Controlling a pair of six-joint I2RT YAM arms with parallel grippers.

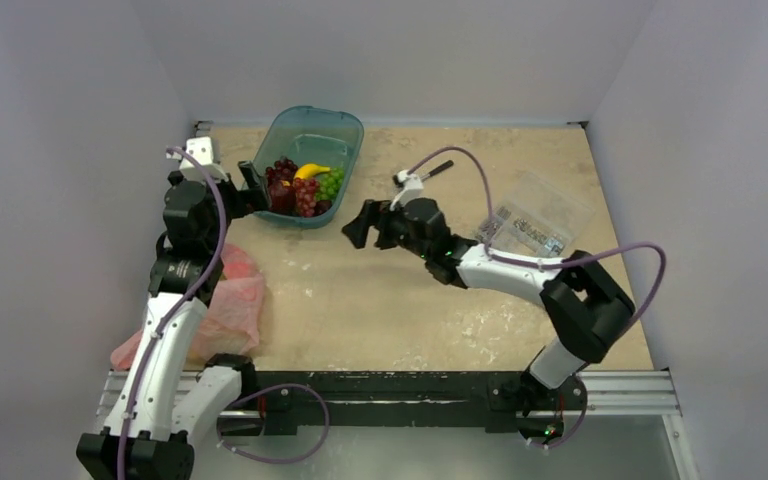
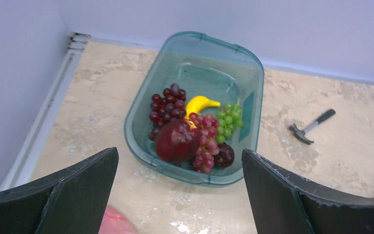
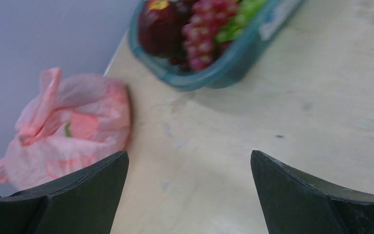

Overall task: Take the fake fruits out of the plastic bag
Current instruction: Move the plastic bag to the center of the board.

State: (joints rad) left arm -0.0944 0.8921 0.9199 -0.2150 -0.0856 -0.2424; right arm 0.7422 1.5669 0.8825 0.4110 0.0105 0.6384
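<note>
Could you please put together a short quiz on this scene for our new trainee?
1. True or false: the left gripper and the right gripper are both open and hold nothing.
2. The tray holding the fake fruits is: A) teal B) white C) red.
3. Fill in: the plastic bag lies nearest the ___ arm.
Key: 1 true; 2 A; 3 left.

Open tabletop [image 1: 360, 300] lies near-centre, right of the plastic bag [image 1: 238, 300]. Obstacles: teal tray [image 1: 315, 140] far left, hammer [image 2: 311, 127] mid-far, clear packet [image 1: 535, 215] right.
</note>
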